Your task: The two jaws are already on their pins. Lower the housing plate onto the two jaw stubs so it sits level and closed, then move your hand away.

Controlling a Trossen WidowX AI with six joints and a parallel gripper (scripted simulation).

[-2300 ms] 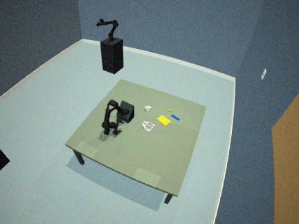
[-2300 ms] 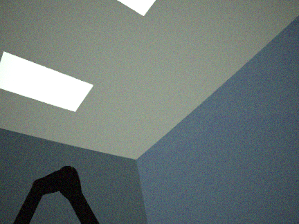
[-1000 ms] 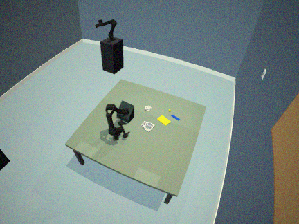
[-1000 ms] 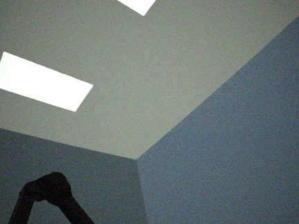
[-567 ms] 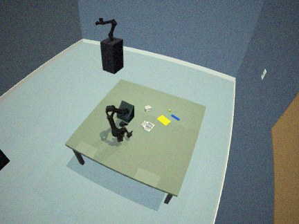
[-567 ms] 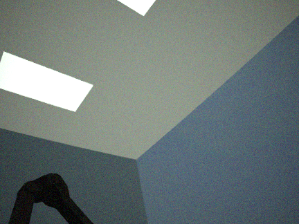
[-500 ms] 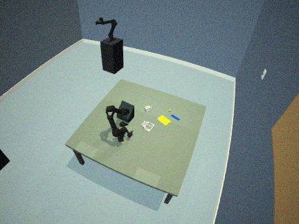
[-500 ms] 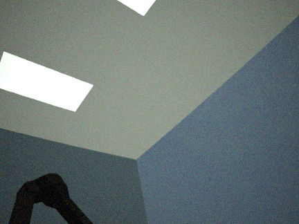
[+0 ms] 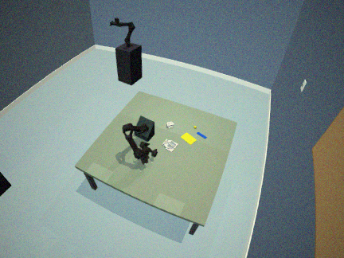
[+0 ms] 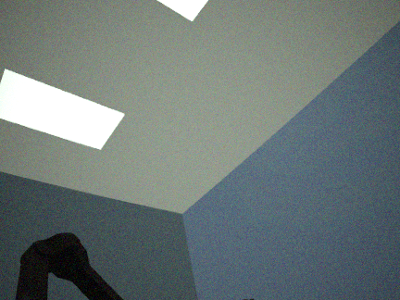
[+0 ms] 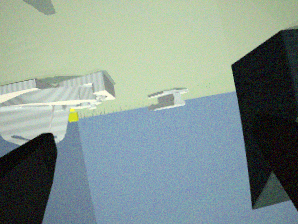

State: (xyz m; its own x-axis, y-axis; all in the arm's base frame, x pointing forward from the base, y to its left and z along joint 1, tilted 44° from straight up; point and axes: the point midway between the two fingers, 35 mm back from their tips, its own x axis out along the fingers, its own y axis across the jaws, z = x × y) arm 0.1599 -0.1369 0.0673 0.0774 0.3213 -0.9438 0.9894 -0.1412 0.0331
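Note:
A white, ridged, multi-part assembly (image 9: 170,145) (image 11: 75,95) lies on the table; in the wrist view it is at the left, with rounded lobes hanging below its body. A smaller white part (image 9: 170,124) (image 11: 168,99) lies farther back. I cannot tell which white piece is the housing plate, nor make out the jaws, pins and stubs. My gripper (image 9: 151,157) (image 11: 157,133) is open and empty, off to the near left of the white assembly in the top view. Its left finger overlaps the assembly's lower edge in the wrist view; I see no clear contact.
A yellow flat piece (image 9: 189,138), a blue bar (image 9: 201,135) and a small yellow thing (image 9: 195,127) lie right of the assembly on the table (image 9: 191,175). A dark block (image 9: 146,129) (image 11: 257,70) stands behind the arm. The exterior view shows mainly ceiling, walls and part of the arm.

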